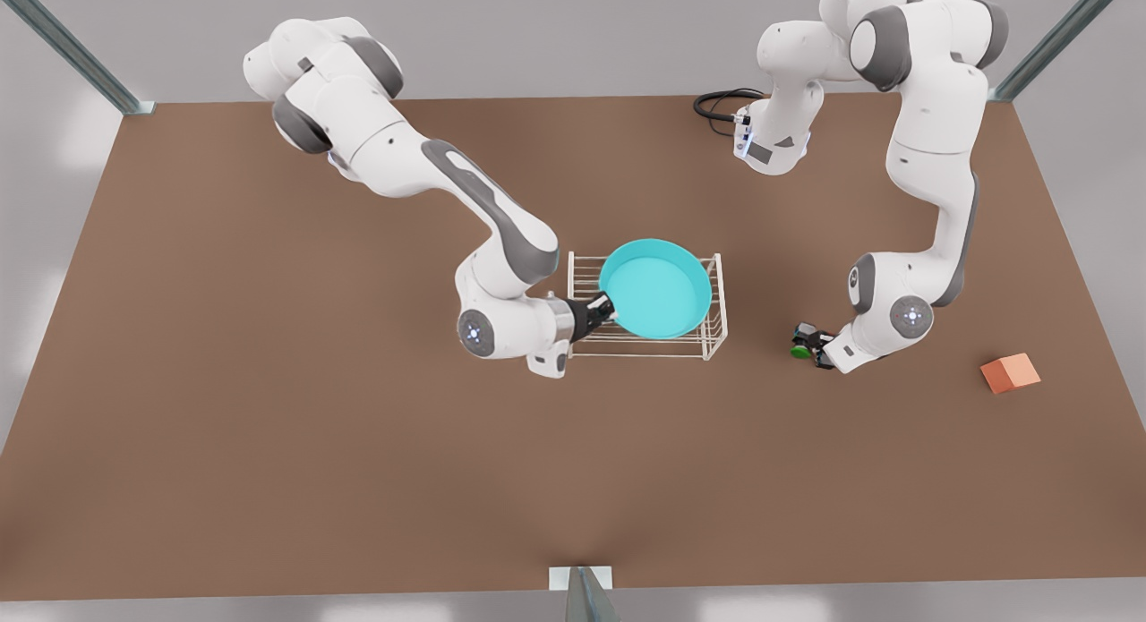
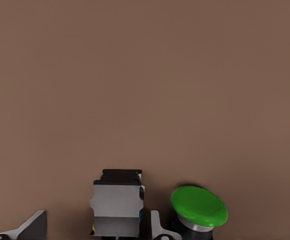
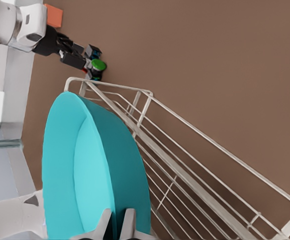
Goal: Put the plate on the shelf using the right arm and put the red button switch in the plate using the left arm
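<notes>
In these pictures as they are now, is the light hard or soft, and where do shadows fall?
Front view: soft, even light, and only faint shadow on the table under the shelf. Left wrist view: a small dark shadow beside the green button. Right wrist view: the plate is shaded smoothly, without glare.

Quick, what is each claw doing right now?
Right gripper: shut on the plate, over the shelf.
Left gripper: open around a small switch.
</notes>
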Available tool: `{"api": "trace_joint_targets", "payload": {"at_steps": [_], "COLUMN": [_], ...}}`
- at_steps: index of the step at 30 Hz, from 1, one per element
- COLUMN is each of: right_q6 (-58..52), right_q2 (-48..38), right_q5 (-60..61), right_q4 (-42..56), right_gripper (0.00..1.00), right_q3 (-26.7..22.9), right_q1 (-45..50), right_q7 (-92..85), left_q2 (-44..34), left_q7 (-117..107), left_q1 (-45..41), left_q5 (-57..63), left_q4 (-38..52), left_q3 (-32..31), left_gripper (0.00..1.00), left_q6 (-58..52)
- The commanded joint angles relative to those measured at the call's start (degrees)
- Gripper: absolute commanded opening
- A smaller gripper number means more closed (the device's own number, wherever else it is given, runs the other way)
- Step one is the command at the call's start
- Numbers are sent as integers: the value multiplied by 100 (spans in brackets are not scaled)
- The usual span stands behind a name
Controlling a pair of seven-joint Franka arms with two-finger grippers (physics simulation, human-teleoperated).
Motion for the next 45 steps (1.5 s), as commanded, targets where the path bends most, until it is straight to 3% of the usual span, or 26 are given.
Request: {"api": "trace_joint_targets", "payload": {"at_steps": [1, 2, 4, 9, 12, 16, 18, 20, 24, 28, 35, 39, 45], "right_q6": [231, 250, 258, 127, -795, -3213, -3319, -3617, -3750, -3670, -3662, -3662, -3653], "right_q2": [52, 43, 43, -124, -615, -1047, -1064, -1705, -3490, -3472, -3481, -3472, -3657], "right_q5": [-56, -118, -118, -91, -362, -4273, -4723, -5110, -5014, -4978, -4978, -4969, -4978], "right_q4": [12, 21, 56, 197, 100, 74, 126, 117, -1025, -1043, -1052, -1052, -1166], "right_gripper": [93, 100, 100, 100, 100, 100, 100, 100, 100, 100, 100, 100, 100], "right_q3": [-5, 4, 4, 22, -22, -40, -49, -312, -611, -620, -690, -743, -840], "right_q1": [47, 47, 38, -243, -936, -2580, -3311, -3293, -3197, -3161, -3161, -3152, -3100], "right_q7": [149, 123, 114, 132, 132, 140, -281, -211, 158, 158, 88, 61, 88], "left_q2": [5, 5, -4, -12, -4, -4, -4, 5, 5, 23, -39, -926, -1849], "left_q7": [634, 634, 617, 617, 608, 617, 617, 617, 617, 617, 529, -1070, -3715], "left_q1": [2, 2, 2, 2, -7, -15, -15, -15, -15, -24, -24, -252, -1658], "left_q5": [10, 10, 10, 10, 10, -69, -69, -69, -77, -77, -77, -86, -551], "left_q4": [3, 3, 12, 29, 47, 47, 56, 73, 73, 73, 126, 266, 1285], "left_q3": [6, 6, 6, 6, 6, 6, 6, 6, 6, 6, 6, 6, -29], "left_gripper": [100, 100, 55, 55, 55, 55, 56, 56, 55, 54, 35, 35, 35], "left_q6": [73, 73, 64, 64, 64, 64, 64, 64, 64, 64, 46, -1008, -3134]}}
